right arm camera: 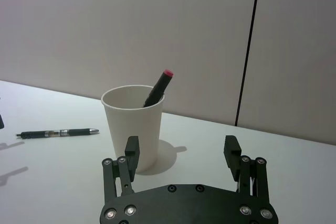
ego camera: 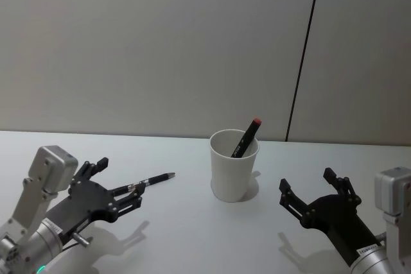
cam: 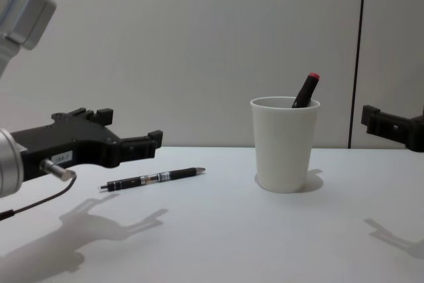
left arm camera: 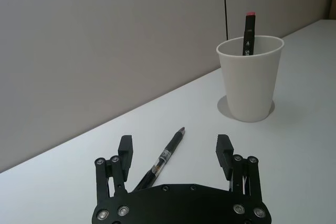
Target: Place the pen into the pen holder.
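Note:
A black pen (ego camera: 153, 179) (left arm camera: 167, 157) (cam: 156, 178) lies flat on the white table, left of the pen holder, with its tip toward the holder. The pen holder (ego camera: 233, 170) (left arm camera: 251, 85) (right arm camera: 134, 129) (cam: 283, 150) is a white paper cup standing upright, with a black marker with a red cap (ego camera: 248, 136) (right arm camera: 157, 87) leaning inside. My left gripper (ego camera: 119, 183) (left arm camera: 175, 142) (cam: 129, 127) hovers open over the pen's rear end, a finger on each side, not touching it. My right gripper (ego camera: 308, 181) (right arm camera: 181, 142) is open and holds nothing, low to the right of the cup.
The white table (ego camera: 192, 235) runs back to a grey wall with a dark vertical seam (ego camera: 303, 56). Bare tabletop lies between the two grippers in front of the cup.

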Available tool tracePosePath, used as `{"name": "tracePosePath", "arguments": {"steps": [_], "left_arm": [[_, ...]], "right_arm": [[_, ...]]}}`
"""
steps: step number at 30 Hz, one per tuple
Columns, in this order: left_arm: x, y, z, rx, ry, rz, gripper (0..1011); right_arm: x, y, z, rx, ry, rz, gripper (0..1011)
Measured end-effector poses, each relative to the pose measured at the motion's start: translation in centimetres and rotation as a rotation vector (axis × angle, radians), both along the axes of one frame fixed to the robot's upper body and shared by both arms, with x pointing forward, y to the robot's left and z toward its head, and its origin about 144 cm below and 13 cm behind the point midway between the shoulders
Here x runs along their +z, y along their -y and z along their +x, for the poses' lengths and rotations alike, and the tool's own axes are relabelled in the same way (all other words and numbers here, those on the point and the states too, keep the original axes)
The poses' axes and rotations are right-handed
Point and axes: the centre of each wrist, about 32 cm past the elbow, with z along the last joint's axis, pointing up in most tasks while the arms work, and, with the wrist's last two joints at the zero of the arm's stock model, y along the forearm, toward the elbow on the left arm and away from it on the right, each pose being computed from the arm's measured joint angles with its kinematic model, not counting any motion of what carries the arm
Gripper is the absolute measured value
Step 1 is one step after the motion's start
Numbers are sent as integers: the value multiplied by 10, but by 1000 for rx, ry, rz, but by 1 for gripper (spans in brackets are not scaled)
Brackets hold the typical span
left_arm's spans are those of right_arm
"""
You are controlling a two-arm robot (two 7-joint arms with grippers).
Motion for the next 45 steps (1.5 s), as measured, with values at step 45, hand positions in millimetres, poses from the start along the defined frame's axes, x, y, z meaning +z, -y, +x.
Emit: {"name": "tracePosePath", "arguments": {"steps": [45], "left_arm": [[-22,-44,62,-135,-128,5,1000]], "right_arm": [[0,0,0,0,0,0,1001]]}}
